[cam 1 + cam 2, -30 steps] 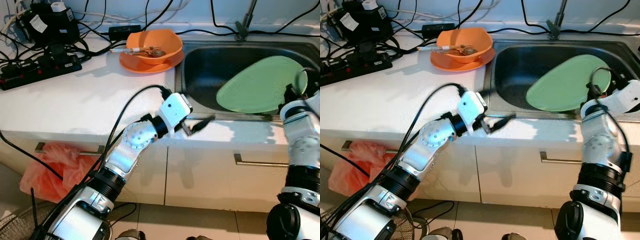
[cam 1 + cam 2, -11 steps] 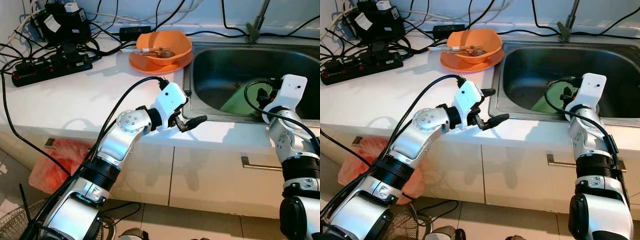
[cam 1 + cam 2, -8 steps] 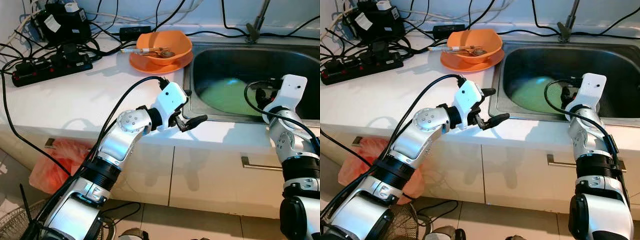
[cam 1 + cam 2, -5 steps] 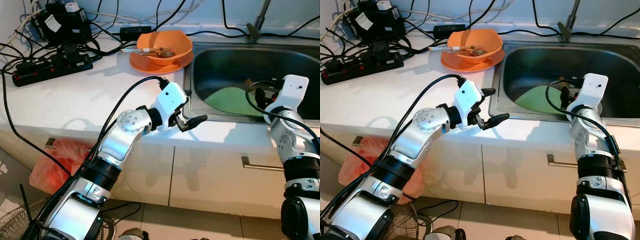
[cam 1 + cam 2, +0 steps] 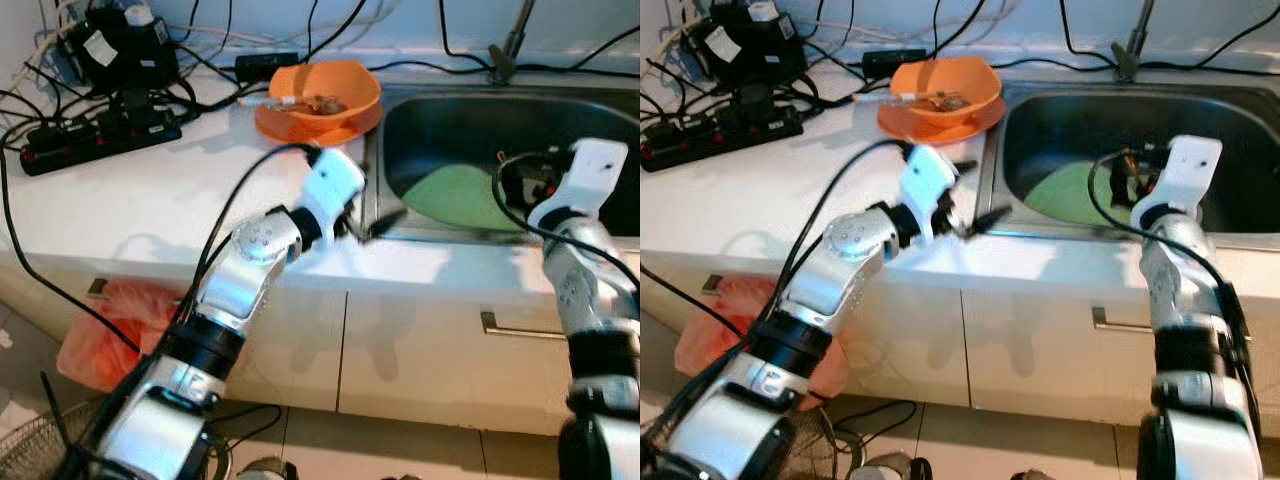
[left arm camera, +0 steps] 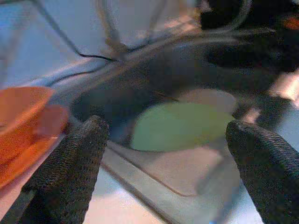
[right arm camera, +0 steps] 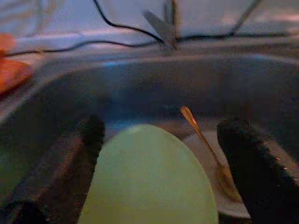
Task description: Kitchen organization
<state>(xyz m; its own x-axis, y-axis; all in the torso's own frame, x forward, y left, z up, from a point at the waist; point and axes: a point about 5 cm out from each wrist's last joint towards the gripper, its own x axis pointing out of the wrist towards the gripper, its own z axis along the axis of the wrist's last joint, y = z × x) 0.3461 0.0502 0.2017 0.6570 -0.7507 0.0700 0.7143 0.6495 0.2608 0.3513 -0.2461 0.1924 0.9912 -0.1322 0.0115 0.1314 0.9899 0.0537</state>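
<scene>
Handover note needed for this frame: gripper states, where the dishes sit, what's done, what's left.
Left gripper: open, empty, over the counter edge by the sink.
Right gripper: open, empty, above the sink.
Green plate: lying in the sink, beside a spoon on a pale dish.
Orange bowl: on an orange plate on the counter, utensils inside.
Done: green plate is in the sink.
Left: probably the orange bowl and plate.

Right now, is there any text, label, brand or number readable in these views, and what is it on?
No text can be read.
White labels on the black adapters at the counter's back left: too small and blurred to read.
Black power strip: no legible marking.
Orange bowl, green plate in the sink: no print visible.
</scene>
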